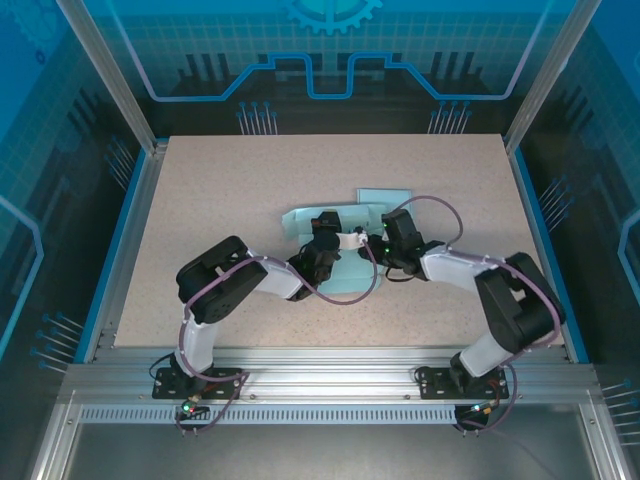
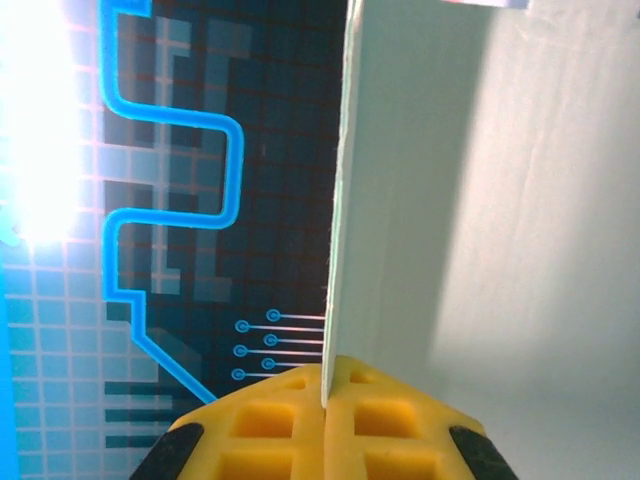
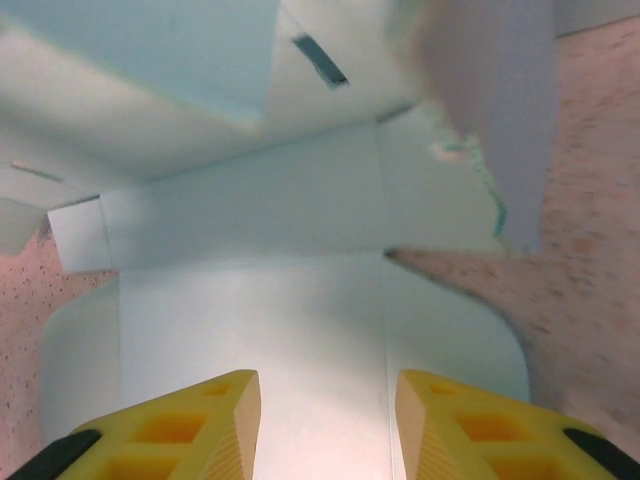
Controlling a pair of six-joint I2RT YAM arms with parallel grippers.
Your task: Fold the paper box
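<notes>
The top camera gives me an even, soft light over the speckled beige table point(image 1: 230, 200), and the shadows beside the arms are short and weak. The blue patterned walls point(image 1: 60, 150) around it are much dimmer. In the left wrist view, a hard white glare burns out the upper left of the frame. The pale mint paper box point(image 2: 480, 200) carries a soft grey shade over its right part. The right wrist view is bright but not sharp. A grey flap point(image 3: 500, 90) in the upper right is blurred, and the yellow plastic fingers point(image 3: 220, 400) at the bottom edge look slightly soft.
</notes>
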